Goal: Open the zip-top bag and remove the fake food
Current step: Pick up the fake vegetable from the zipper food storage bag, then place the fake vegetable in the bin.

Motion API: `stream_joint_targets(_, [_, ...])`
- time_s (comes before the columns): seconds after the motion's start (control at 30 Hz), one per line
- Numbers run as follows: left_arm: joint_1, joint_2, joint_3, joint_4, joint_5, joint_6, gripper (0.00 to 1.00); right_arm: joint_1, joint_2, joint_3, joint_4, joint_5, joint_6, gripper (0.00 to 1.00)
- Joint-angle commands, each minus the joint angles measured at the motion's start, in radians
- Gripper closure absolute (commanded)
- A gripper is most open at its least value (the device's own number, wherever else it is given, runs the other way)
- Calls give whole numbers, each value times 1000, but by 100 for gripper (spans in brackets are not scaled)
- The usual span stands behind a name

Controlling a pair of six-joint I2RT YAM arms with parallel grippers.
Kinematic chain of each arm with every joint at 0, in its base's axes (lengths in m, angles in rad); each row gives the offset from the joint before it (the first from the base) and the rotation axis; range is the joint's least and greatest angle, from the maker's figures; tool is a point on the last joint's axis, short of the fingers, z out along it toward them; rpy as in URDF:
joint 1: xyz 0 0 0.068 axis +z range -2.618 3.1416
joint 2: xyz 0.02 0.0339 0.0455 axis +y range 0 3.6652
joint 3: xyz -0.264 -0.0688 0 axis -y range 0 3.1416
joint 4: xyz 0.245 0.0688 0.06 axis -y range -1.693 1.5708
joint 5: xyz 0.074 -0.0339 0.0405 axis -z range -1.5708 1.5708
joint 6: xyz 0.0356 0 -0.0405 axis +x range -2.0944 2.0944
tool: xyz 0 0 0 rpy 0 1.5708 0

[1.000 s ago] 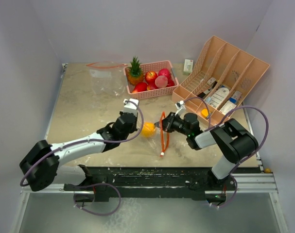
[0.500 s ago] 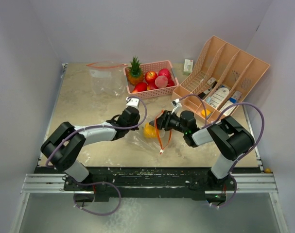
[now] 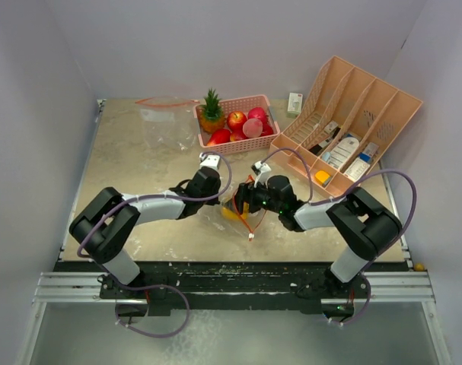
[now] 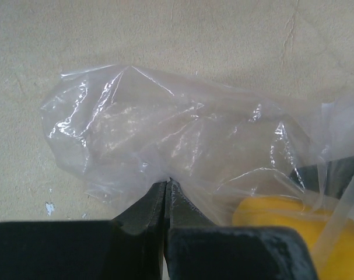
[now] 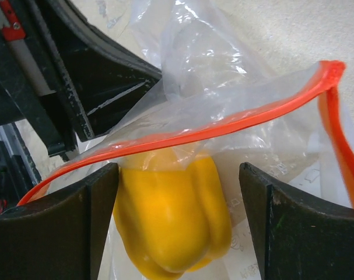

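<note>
The clear zip-top bag (image 3: 247, 217) with an orange-red zip strip (image 5: 223, 125) lies mid-table with its mouth open. Inside it is the yellow bell pepper (image 5: 171, 221), a piece of the fake food, also seen as the pepper (image 4: 293, 227) in the left wrist view. My left gripper (image 4: 166, 182) is shut on the bag's film (image 4: 165, 134) at its closed end. At the mouth, my right gripper (image 5: 178, 172) stands open with one finger on each side of the pepper. More fake food, a pineapple (image 3: 210, 112) and red fruits (image 3: 237, 120), sits in the pink basket (image 3: 238, 148).
A peach file organiser (image 3: 368, 99) holding bottles and cartons stands at the back right. A second clear bag (image 3: 166, 122) lies at the back left. A small white box (image 3: 294, 103) sits beside the basket.
My right gripper has opened and slid left so its fingers flank the pepper. The left arm has swung its elbow inward, still pinching the bag.
</note>
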Motion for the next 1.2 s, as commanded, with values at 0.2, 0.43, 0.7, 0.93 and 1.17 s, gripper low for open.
stream_joint_targets(0.2, [0,14,43,42,28,-23,100,79,3,41,-169,59,-179,16])
stream_joint_targets(0.43, [3,2,33,33,16,-21,100,82,-46,15,-170,70,-147,46])
stream_joint_targets(0.7, [9,0,24,30,14,-22,100,74,-223,24,-296,136,-106,54])
stream_joint_targets(0.93, [15,-32,-14,23,-1,-34,100,-78,-371,95,-436,143,-123,56])
stream_joint_targets(1.17, [19,-57,-67,29,4,-54,100,-167,-304,367,-570,186,-219,55])
